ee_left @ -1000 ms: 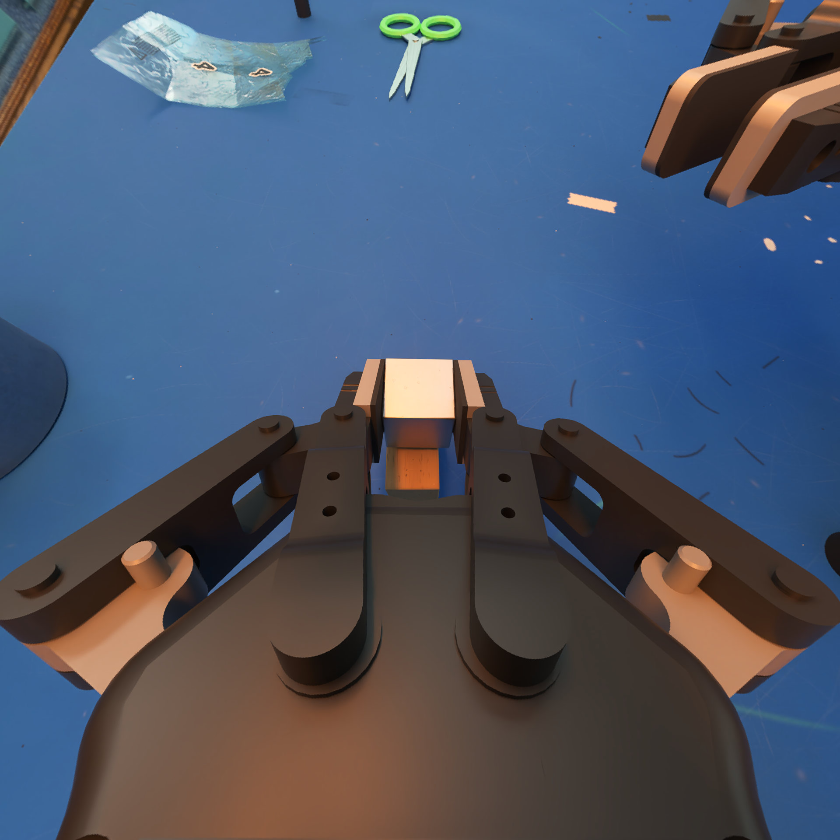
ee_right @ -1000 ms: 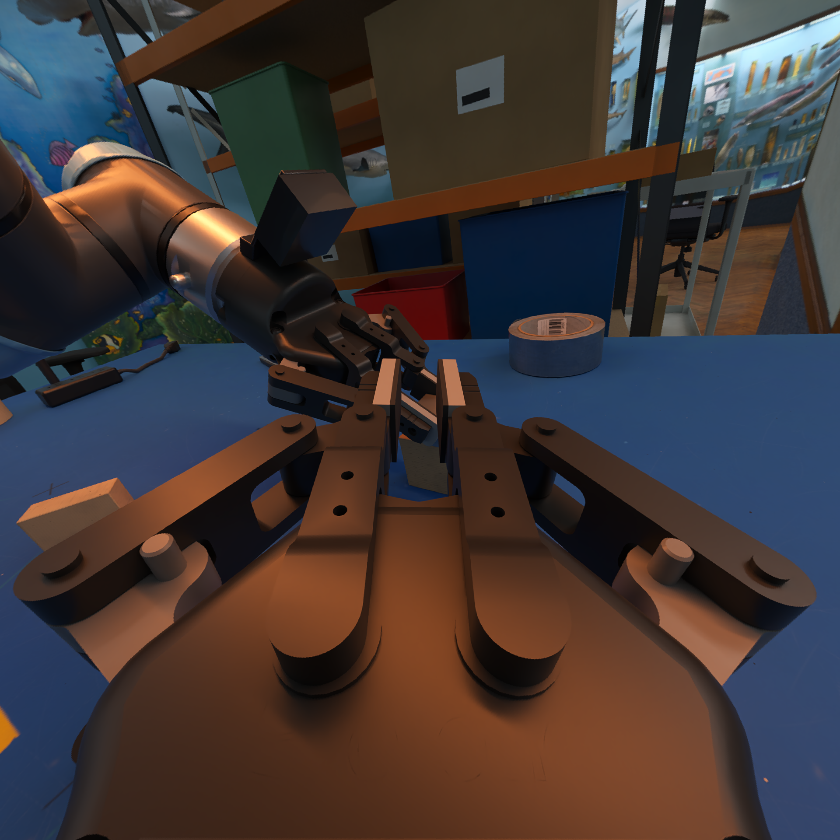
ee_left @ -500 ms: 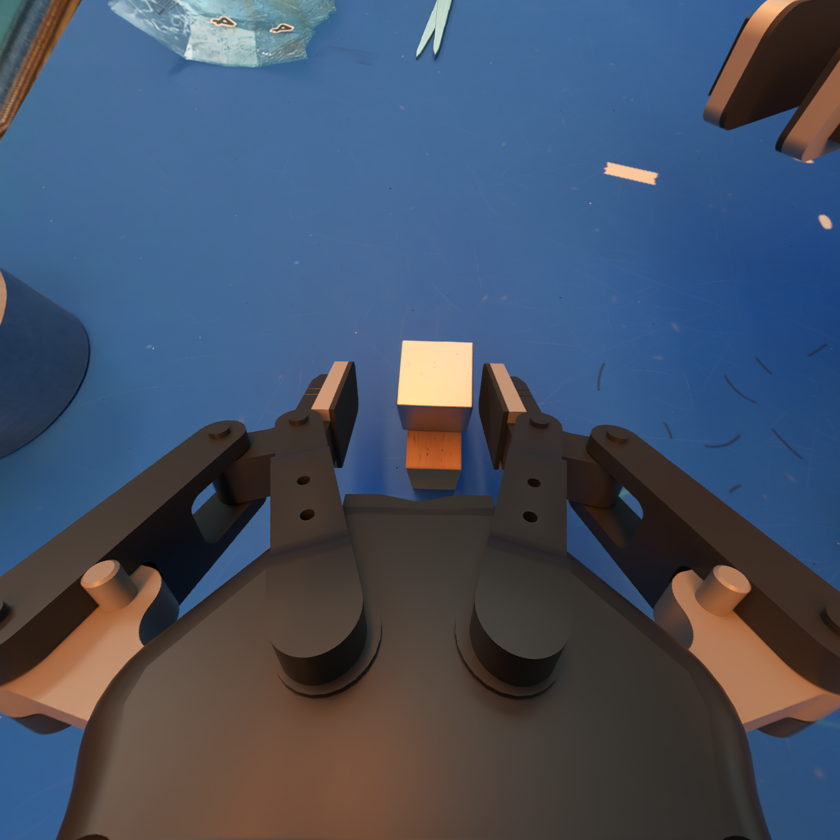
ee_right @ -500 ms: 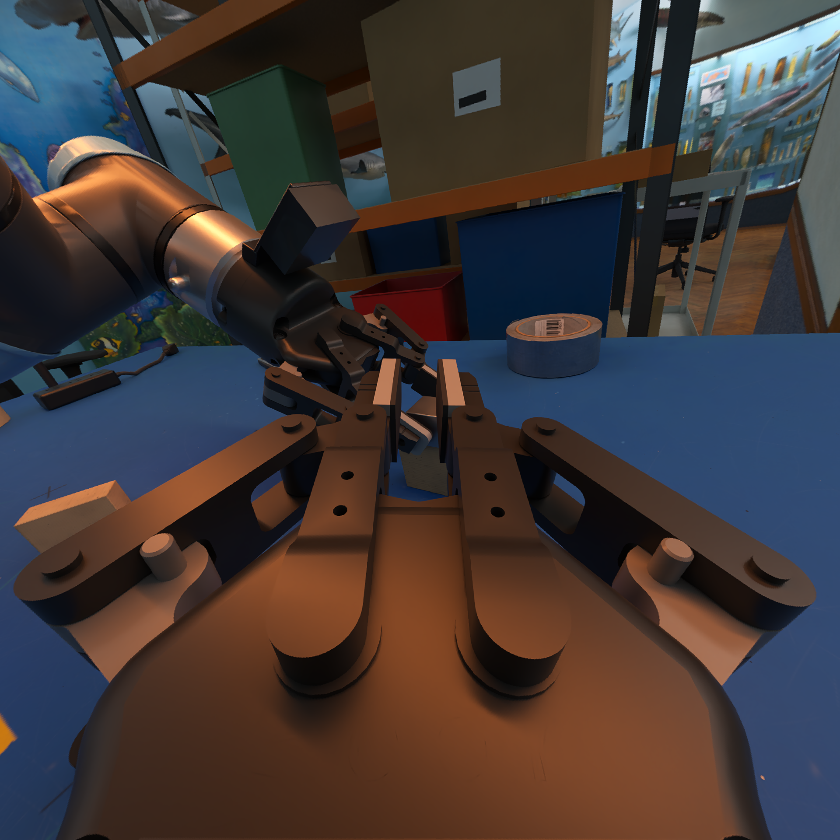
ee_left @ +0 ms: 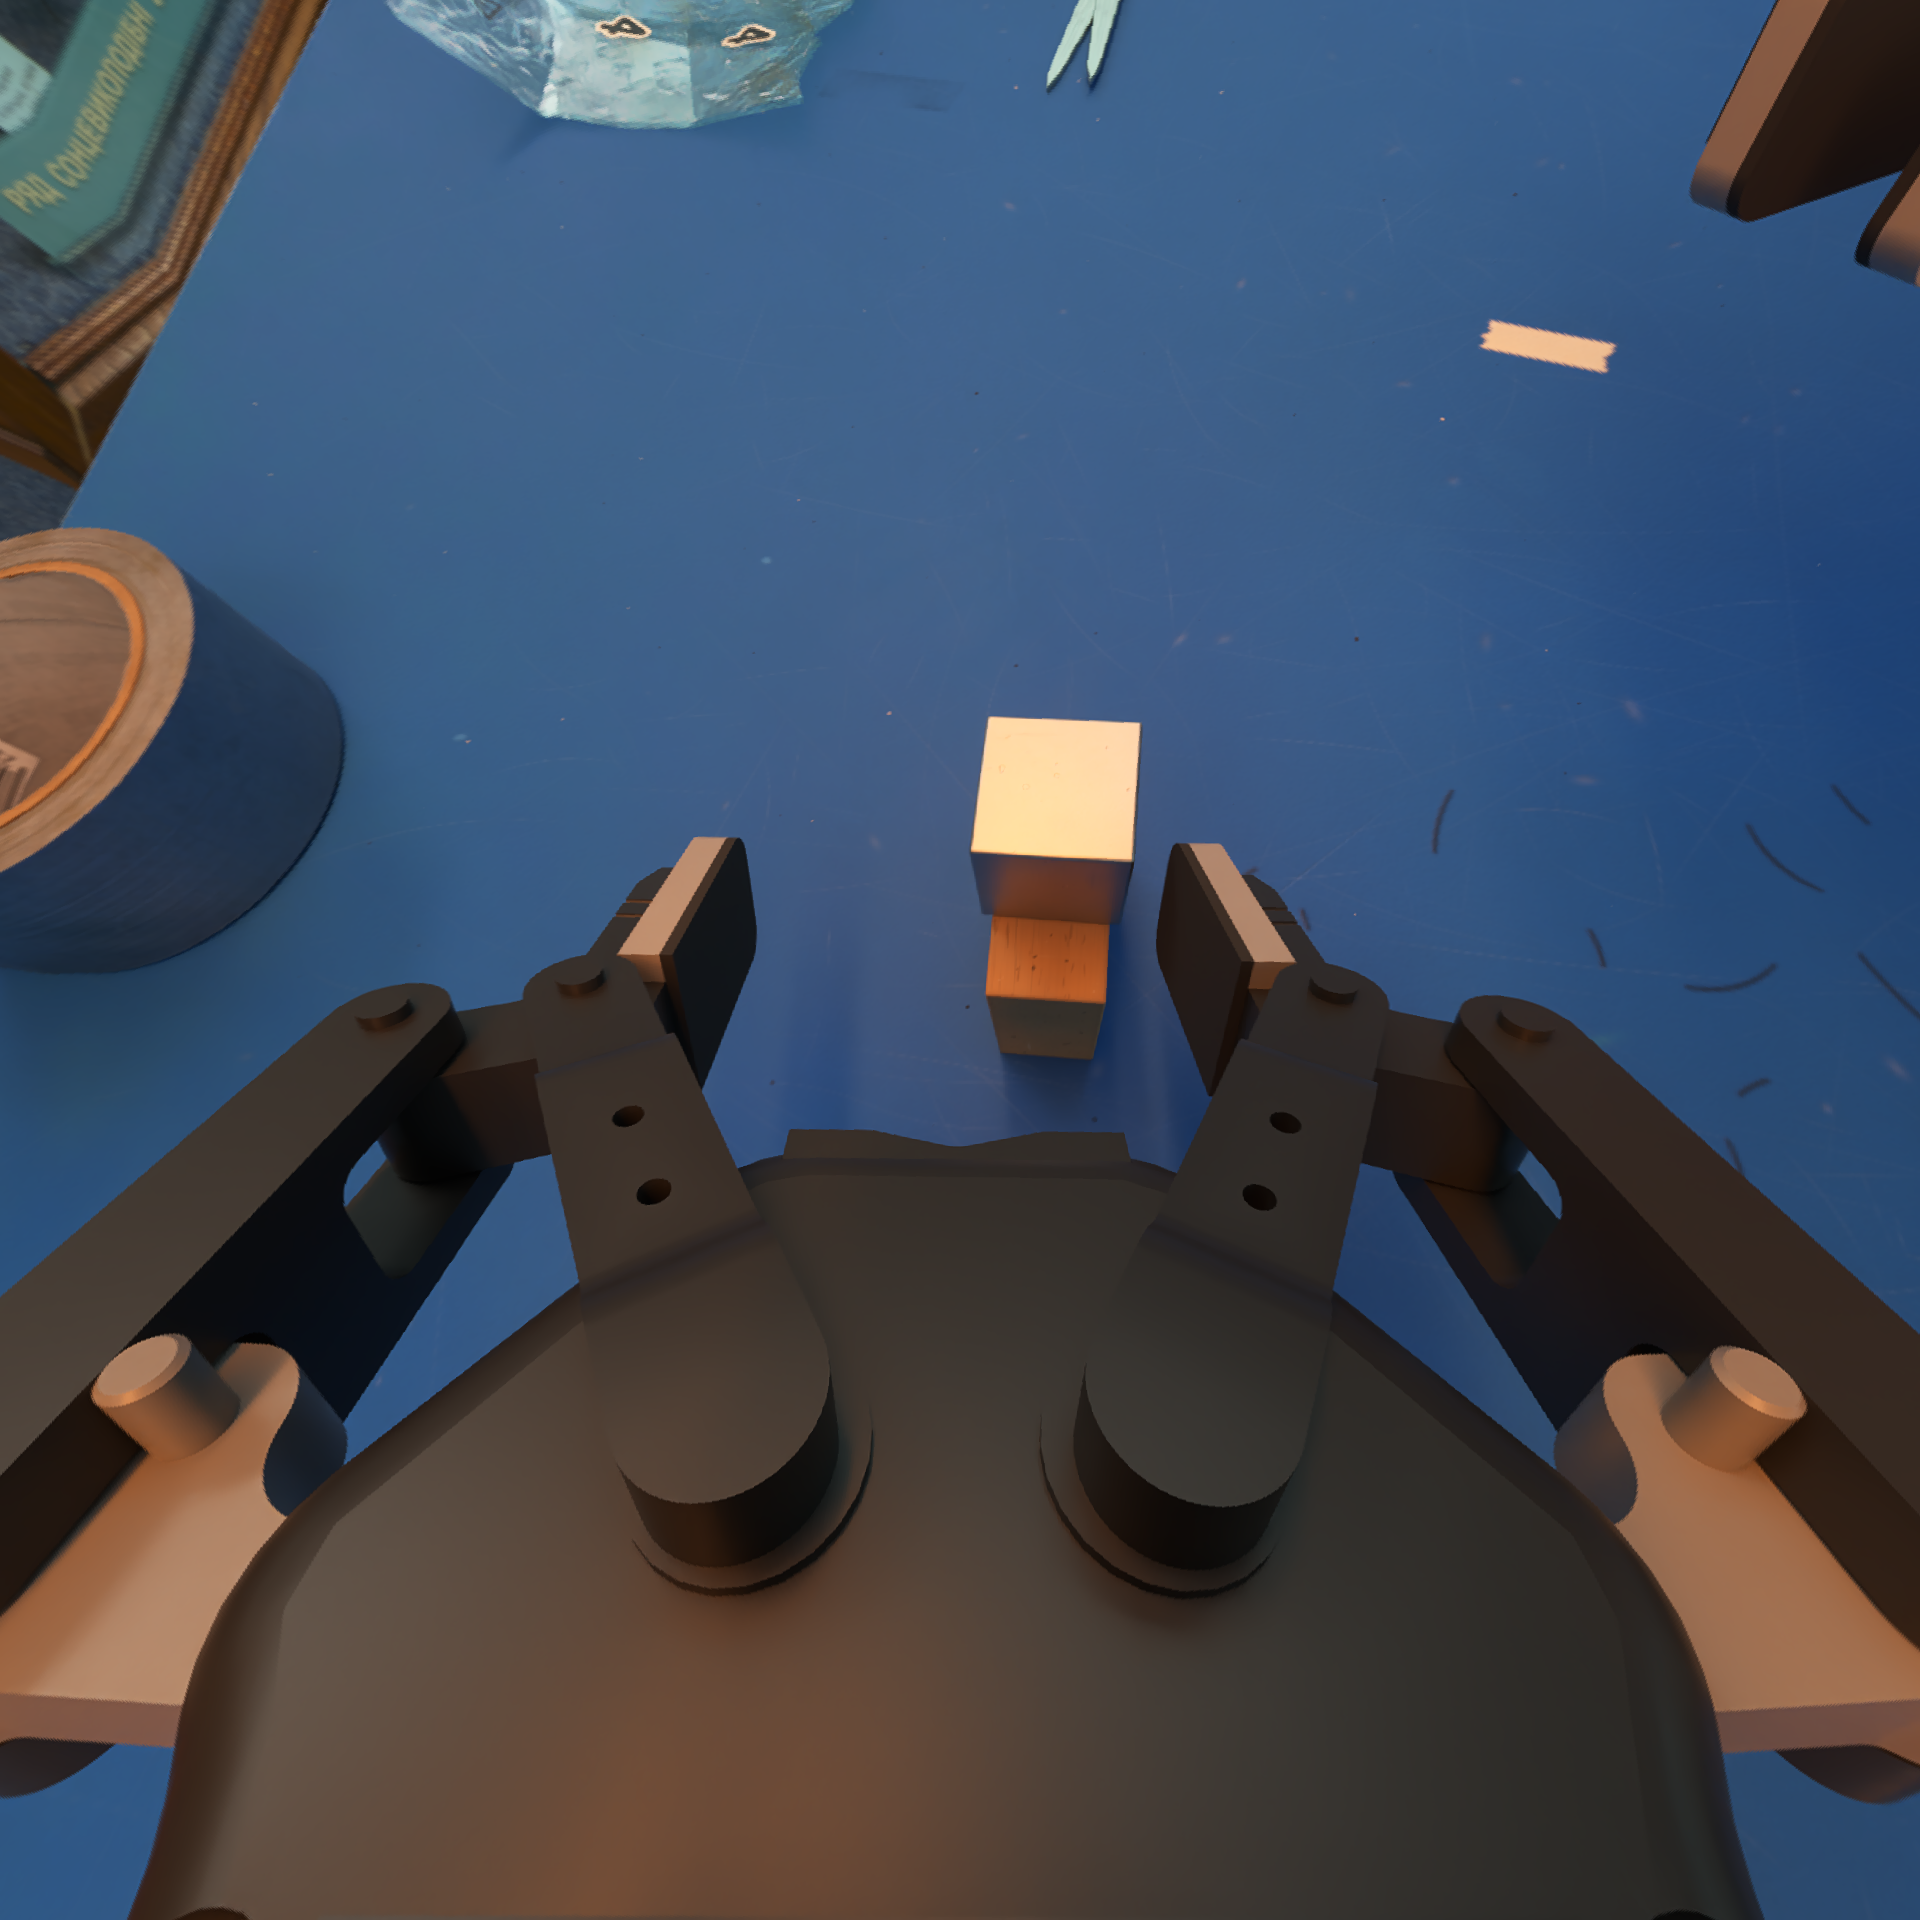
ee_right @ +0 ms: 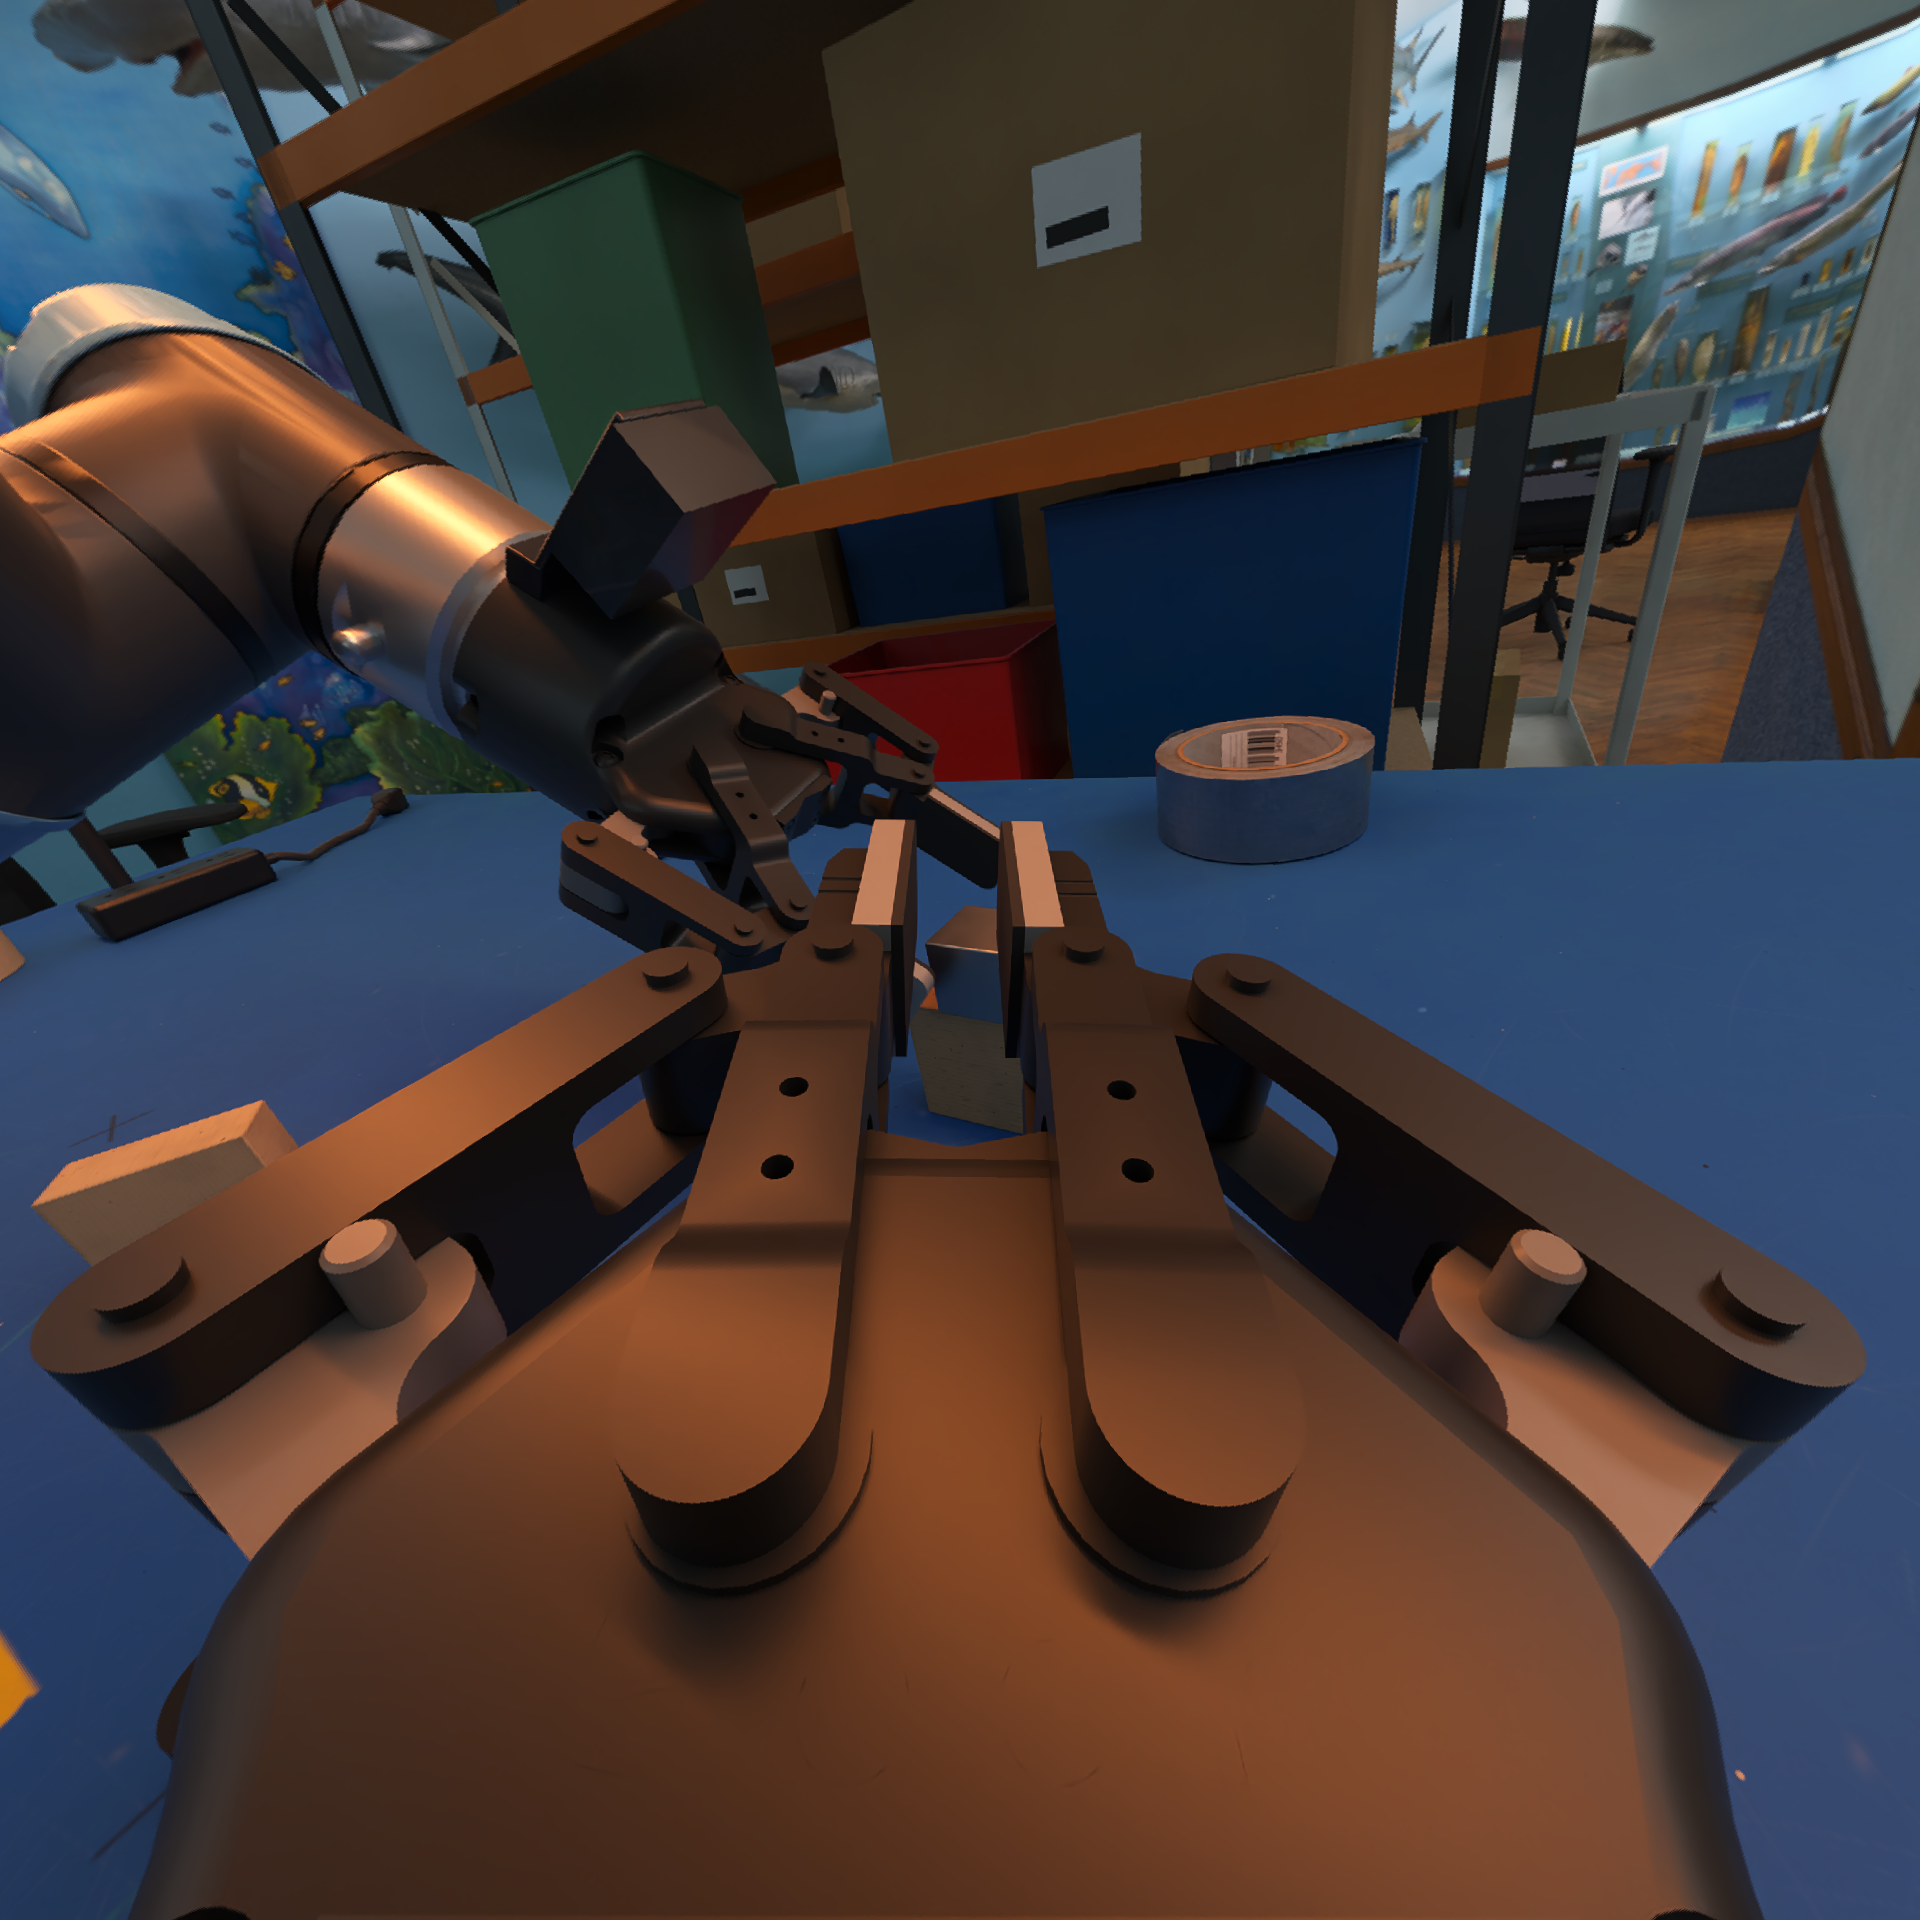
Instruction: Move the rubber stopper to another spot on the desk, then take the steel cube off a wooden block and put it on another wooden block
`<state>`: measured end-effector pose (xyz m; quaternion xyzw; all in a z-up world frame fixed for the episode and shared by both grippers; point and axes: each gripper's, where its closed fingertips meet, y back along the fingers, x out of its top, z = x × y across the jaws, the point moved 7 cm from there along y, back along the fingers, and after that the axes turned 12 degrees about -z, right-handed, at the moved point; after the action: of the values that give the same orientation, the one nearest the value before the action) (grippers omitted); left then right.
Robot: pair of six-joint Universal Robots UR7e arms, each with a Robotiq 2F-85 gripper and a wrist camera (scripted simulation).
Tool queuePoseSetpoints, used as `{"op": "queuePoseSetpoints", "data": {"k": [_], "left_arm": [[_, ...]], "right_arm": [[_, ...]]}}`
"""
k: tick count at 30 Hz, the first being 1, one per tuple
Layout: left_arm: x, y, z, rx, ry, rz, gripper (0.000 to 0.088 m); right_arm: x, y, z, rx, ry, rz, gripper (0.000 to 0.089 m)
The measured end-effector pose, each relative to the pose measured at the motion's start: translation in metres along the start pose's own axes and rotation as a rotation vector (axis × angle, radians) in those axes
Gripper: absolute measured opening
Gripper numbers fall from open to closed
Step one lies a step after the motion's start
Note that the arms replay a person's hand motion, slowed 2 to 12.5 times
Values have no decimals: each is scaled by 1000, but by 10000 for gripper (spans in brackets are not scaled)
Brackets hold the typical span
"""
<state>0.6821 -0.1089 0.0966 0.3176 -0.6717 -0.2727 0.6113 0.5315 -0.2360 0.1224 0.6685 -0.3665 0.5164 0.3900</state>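
Note:
The steel cube (ee_left: 1055,795) rests on a small wooden block (ee_left: 1044,987) on the blue desk. My left gripper (ee_left: 951,883) is open and empty, a little above and behind the cube, with one finger on each side and clear of it. My right gripper (ee_right: 956,883) is low over the desk, its jaws nearly together with nothing between them. Through that narrow gap I see the cube (ee_right: 961,961) on its block (ee_right: 966,1081), with the left gripper (ee_right: 821,883) above them. A second, paler wooden block (ee_right: 156,1164) lies to the left. I see no rubber stopper.
A blue tape roll (ee_left: 135,748) stands to the left and also shows in the right wrist view (ee_right: 1262,790). A clear plastic bag (ee_left: 644,52) and scissor tips (ee_left: 1081,42) lie far ahead. The right gripper (ee_left: 1808,125) shows at the upper right. A black power strip (ee_right: 177,883) lies at the far left.
My left gripper let go of the steel cube, opened wide and drew up and back. The cube stays on the wooden block. The right gripper has not moved.

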Motion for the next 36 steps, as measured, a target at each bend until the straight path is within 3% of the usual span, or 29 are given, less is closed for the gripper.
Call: {"op": "queuePoseSetpoints", "data": {"k": [10,20,28,36], "left_arm": [[-13,27,-5,136,-45,-40,850],[-34,65,-12,355,-152,-134,854],[-49,96,-20,624,-312,-278,854],[-56,122,-19,911,-545,-431,854]], "right_arm": [[0,1,0,2,-5,3,143],[0,1,1,11,-16,7,145],[0,0,1,17,-22,3,145],[0,-1,1,15,-18,-1,145]]}}
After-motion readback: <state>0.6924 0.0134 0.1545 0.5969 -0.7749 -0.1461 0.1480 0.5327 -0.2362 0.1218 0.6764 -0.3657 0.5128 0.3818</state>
